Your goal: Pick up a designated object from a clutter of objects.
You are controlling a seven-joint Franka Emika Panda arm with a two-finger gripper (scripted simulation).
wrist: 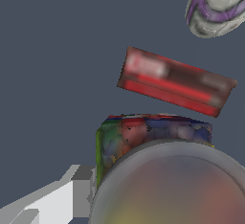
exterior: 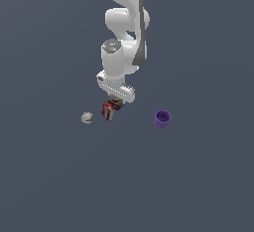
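Gripper (exterior: pixel 113 106): low over clutter; open/closed can't tell.
Multicoloured block (wrist: pixel 143 134): under gripper, just beside red-and-white box (wrist: pixel 176 81).
Ball (exterior: pixel 87 118): near, exterior view's left.
Purple cup (exterior: pixel 162 118): well apart, exterior view's right.

The flat dark grey bench (exterior: pixel 49 176) carries a greyish-white ball (exterior: pixel 87 118), a red-and-white box (exterior: pixel 107 110) beside a multicoloured block (exterior: pixel 117 104), and a purple cup (exterior: pixel 162 118) well apart.

The exterior view looks down from high and far; the wrist view sits very close. Both share the multicoloured block (exterior: pixel 117 104) (wrist: pixel 143 134) and red-and-white box (exterior: pixel 107 110) (wrist: pixel 176 81)
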